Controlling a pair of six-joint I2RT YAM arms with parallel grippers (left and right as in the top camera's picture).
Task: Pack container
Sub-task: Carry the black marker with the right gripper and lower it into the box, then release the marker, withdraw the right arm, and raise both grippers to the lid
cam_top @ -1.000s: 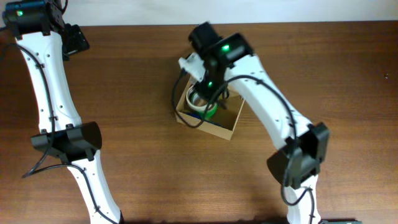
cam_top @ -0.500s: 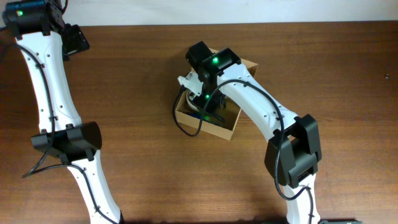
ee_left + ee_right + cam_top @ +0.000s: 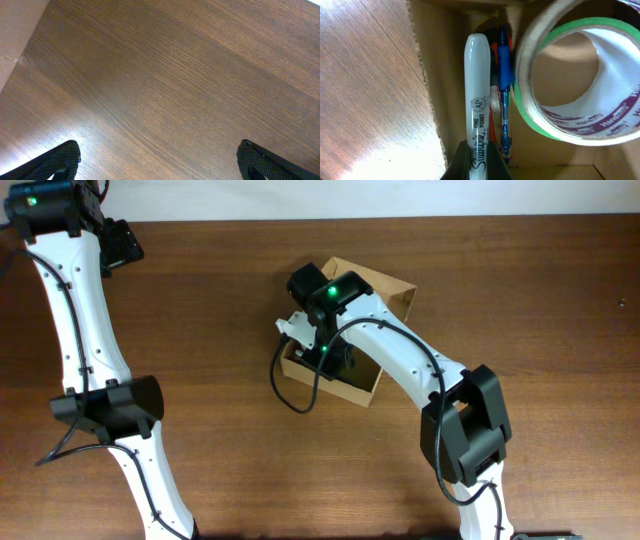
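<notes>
Reaching down into the container (image 3: 380, 282), an open tan cardboard box near the middle of the wooden table (image 3: 540, 330), the right gripper (image 3: 479, 161) pinches a pale grey Sharpie marker (image 3: 477, 100) between its dark fingers. The marker runs alongside the box's inner wall; whether it touches the floor of the box is unclear. Just beside it lies a blue pen (image 3: 504, 75), and next to that a roll of green tape (image 3: 590, 127) with a white core printed in purple. The box's flap lid is folded back on the far side. The left gripper (image 3: 160, 159) hangs over the wood at the table's far left corner, well apart from the box, its fingers spread wide.
</notes>
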